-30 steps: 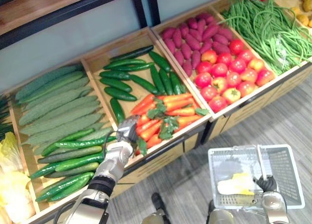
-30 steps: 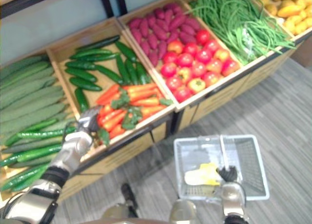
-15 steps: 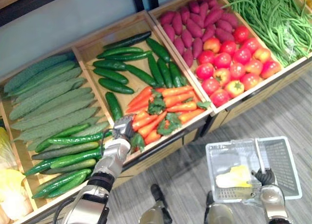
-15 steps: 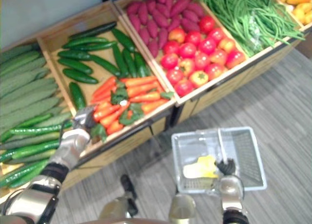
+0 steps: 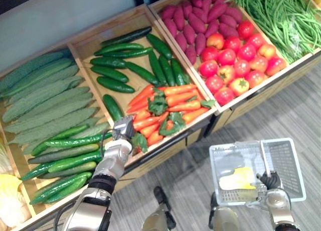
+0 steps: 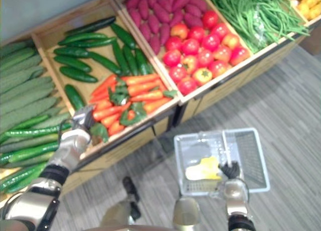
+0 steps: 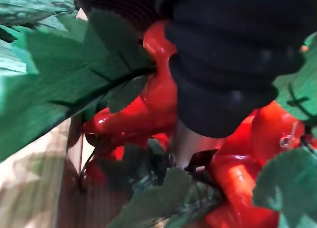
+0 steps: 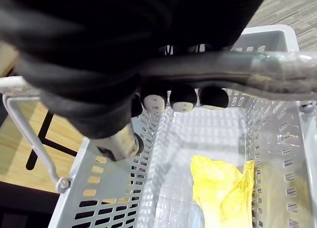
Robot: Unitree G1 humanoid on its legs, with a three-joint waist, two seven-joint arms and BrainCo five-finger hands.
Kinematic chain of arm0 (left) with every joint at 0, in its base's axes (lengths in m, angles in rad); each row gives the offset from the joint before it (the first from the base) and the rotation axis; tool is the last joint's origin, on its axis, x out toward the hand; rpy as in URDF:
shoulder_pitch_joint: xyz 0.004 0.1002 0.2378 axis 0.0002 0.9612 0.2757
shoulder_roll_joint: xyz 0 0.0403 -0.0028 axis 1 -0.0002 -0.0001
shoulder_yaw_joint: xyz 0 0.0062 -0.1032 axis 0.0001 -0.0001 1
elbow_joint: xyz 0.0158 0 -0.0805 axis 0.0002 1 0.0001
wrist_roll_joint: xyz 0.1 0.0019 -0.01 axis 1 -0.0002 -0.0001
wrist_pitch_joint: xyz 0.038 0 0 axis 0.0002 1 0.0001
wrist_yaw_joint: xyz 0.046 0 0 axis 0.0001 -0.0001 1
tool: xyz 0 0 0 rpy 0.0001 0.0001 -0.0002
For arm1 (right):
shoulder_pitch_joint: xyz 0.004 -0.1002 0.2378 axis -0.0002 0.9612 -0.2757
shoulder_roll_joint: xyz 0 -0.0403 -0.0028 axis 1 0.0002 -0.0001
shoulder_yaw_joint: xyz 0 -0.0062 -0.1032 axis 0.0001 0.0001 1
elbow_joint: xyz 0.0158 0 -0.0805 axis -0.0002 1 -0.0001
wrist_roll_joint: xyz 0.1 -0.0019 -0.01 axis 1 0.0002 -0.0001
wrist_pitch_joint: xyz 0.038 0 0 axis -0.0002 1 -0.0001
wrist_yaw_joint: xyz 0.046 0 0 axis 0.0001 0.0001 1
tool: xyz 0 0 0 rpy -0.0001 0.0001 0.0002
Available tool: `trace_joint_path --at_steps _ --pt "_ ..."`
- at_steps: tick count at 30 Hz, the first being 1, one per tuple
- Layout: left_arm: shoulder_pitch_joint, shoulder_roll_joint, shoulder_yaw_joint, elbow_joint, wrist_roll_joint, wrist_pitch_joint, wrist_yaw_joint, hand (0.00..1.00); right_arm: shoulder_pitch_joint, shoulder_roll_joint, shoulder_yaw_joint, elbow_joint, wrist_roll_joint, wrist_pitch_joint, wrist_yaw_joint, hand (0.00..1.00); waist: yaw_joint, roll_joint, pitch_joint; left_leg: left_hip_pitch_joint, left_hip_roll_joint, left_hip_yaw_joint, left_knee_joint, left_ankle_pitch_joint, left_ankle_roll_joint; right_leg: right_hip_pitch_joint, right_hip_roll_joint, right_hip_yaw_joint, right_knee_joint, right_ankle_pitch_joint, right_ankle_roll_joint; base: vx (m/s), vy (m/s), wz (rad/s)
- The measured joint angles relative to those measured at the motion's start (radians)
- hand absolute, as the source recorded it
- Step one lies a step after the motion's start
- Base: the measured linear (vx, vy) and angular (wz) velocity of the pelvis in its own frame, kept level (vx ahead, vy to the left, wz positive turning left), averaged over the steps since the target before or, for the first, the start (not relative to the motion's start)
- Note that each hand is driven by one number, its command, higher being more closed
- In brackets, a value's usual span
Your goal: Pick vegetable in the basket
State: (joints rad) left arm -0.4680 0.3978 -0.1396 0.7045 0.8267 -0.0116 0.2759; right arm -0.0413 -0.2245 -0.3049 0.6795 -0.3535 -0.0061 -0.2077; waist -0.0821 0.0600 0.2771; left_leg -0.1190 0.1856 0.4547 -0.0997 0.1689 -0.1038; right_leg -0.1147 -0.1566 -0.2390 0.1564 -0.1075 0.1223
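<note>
Orange carrots [image 5: 165, 108] with green leaves fill the front half of the middle wooden bin. My left hand [image 5: 119, 145] reaches into that pile's lower left corner, its tip down among the carrots [image 7: 148, 104] and their leaves. A white mesh basket [image 5: 288, 165] hangs over the floor at the lower right. My right hand [image 5: 273, 191] is shut on the basket's handle [image 8: 237, 72], with its dark-tipped fingers [image 8: 183, 96] curled round it. A pale yellow leafy vegetable [image 8: 220, 193] lies in the basket.
Dark cucumbers [image 5: 125, 65] lie behind the carrots. Ridged green gourds [image 5: 45, 100] and slim cucumbers [image 5: 65, 158] fill the left bin. Purple sweet potatoes [image 5: 195, 25], tomatoes [image 5: 235, 65] and green beans [image 5: 281, 20] lie to the right. Grey floor [image 5: 291, 115] runs along the stand's front.
The whole view has shifted, so the camera moved. My left hand has stayed at the carrots' lower left corner. The basket still hangs from my right hand.
</note>
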Motion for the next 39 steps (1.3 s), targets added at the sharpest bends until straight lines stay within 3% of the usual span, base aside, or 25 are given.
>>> trace_joint_path --at_steps 7,12,22,29,35,36,39 --pt "0.01 0.0 -0.012 -0.01 0.0 0.001 -0.019 1.0 0.009 0.0 0.0 0.0 0.0 0.0 0.0 1.0 0.0 0.0 0.0 0.017 -0.005 -0.01 -0.001 0.0 0.0 0.026 -0.004 -0.013 -0.002 0.001 0.001 -0.02 -0.005 0.05" --pt "0.068 0.023 -0.014 -0.15 0.0 -0.01 -0.027 1.0 0.023 0.001 -0.001 0.0 -0.001 0.0 -0.001 1.0 0.002 0.002 -0.001 0.033 -0.009 -0.041 0.001 0.002 0.002 0.067 -0.005 -0.041 -0.016 0.0 0.001 0.0 -0.007 0.15" --pt "0.134 0.08 -0.011 -0.262 0.002 -0.036 -0.048 1.0 0.054 0.008 -0.004 0.0 -0.002 0.001 -0.001 1.0 0.004 0.015 -0.01 0.046 -0.014 -0.084 -0.004 0.02 0.001 0.107 -0.009 -0.079 -0.014 0.0 0.001 -0.03 -0.006 0.12" --pt "0.176 0.088 -0.007 -0.302 0.002 -0.055 -0.05 1.0 0.086 0.01 -0.005 0.0 -0.002 0.001 -0.001 1.0 0.026 0.035 -0.039 0.054 -0.009 -0.088 -0.005 0.019 0.001 0.119 -0.007 -0.084 -0.013 -0.003 -0.001 -0.03 -0.003 0.03" --pt "0.205 0.088 -0.007 -0.317 0.003 -0.056 -0.058 1.0 0.103 0.02 -0.005 0.0 -0.002 0.002 -0.001 1.0 0.032 0.035 -0.052 0.053 -0.008 -0.105 -0.004 0.021 0.004 0.125 -0.005 -0.093 -0.014 -0.003 -0.002 0.0 -0.007 0.04" --pt "0.205 0.088 -0.007 -0.317 0.003 -0.056 -0.058 0.0 0.104 0.024 -0.008 0.0 -0.002 0.002 -0.001 1.0 0.032 0.034 -0.053 0.053 -0.008 -0.107 -0.004 0.021 0.004 0.126 -0.005 -0.094 -0.014 -0.003 -0.002 0.01 -0.01 0.04" --pt "0.21 0.087 -0.008 -0.317 0.003 -0.055 -0.059 0.0 0.104 0.031 -0.009 0.0 -0.003 0.002 -0.001 1.0 0.033 0.033 -0.062 0.052 -0.006 -0.106 -0.004 0.021 0.004 0.126 -0.003 -0.095 -0.015 -0.003 -0.002 0.0 0.0 0.0"
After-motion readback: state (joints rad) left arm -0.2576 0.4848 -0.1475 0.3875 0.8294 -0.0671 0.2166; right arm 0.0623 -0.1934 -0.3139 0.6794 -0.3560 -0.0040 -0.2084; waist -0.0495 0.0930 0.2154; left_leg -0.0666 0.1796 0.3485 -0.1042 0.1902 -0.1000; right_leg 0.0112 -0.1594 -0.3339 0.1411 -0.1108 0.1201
